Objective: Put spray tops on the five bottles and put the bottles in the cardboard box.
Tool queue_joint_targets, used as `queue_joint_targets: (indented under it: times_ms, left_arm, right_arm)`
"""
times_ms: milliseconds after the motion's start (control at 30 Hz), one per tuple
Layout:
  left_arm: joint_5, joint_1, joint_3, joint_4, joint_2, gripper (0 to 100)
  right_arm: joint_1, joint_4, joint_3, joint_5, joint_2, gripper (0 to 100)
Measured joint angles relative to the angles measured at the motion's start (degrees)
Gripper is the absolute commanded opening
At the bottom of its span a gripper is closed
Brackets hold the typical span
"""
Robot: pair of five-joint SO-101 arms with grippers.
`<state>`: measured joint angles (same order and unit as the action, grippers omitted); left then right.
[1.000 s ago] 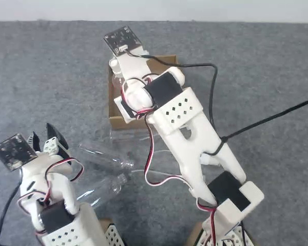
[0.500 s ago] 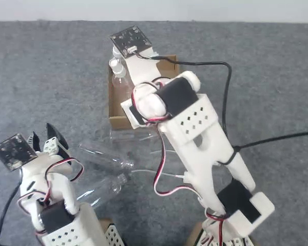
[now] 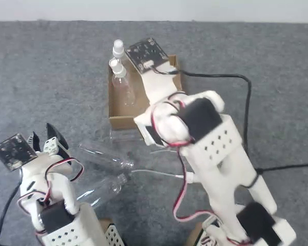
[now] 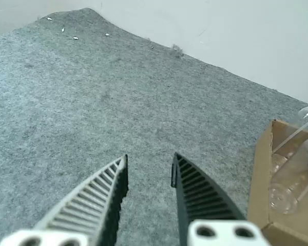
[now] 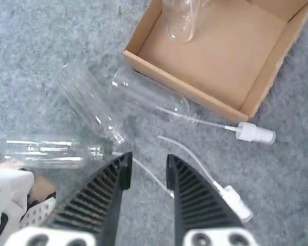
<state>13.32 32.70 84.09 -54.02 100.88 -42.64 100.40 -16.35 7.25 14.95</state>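
From the high view, two clear plastic bottles stand in the left part of the cardboard box, both with white spray heads: the nearer capped bottle and the farther capped bottle close behind it. The right arm hangs over the box and hides much of its floor.

The right wrist view looks down past the box onto the grey felt-like carpet. The box floor there is bare brown card, and the round base of one bottle shows at the edge. Outside the box lie three round, see-through bottles with bare necks. The first uncapped bottle is just beside the box's outer wall, the second uncapped bottle is next to it, and the third uncapped bottle is nearer the other arm's base. Two loose spray tops, each a white head on a thin clear tube, lie near: one spray top by the box corner, the other spray top further away. The right gripper has its ribbed black fingers spread apart, with nothing held. A further thin tube on the carpet is seen in the gap.

The left gripper is also spread and holds nothing. It points over plain carpet, with the box at the side and a pale wall behind.
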Motion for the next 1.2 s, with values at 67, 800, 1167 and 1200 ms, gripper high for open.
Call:
queue_joint_targets:
  times_ms: [67, 800, 1167, 1200]
  left_arm:
    - [0.00, 0.00, 0.00, 0.00, 0.00, 13]
    - [0.00, 0.00, 0.00, 0.00, 0.00, 13]
    - [0.00, 0.00, 0.00, 0.00, 0.00, 13]
    - [0.00, 0.00, 0.00, 0.00, 0.00, 13]
  right_arm:
    - [0.00, 0.00, 1.93, 0.00, 1.93, 6.1]
    - [-0.18, -23.47, 32.70, 1.23, 8.00, 9.1]
    - [-0.09, -26.29, 34.37, 15.91, 8.00, 27.5]
    - [-0.18, -26.29, 34.37, 16.70, 8.00, 27.5]
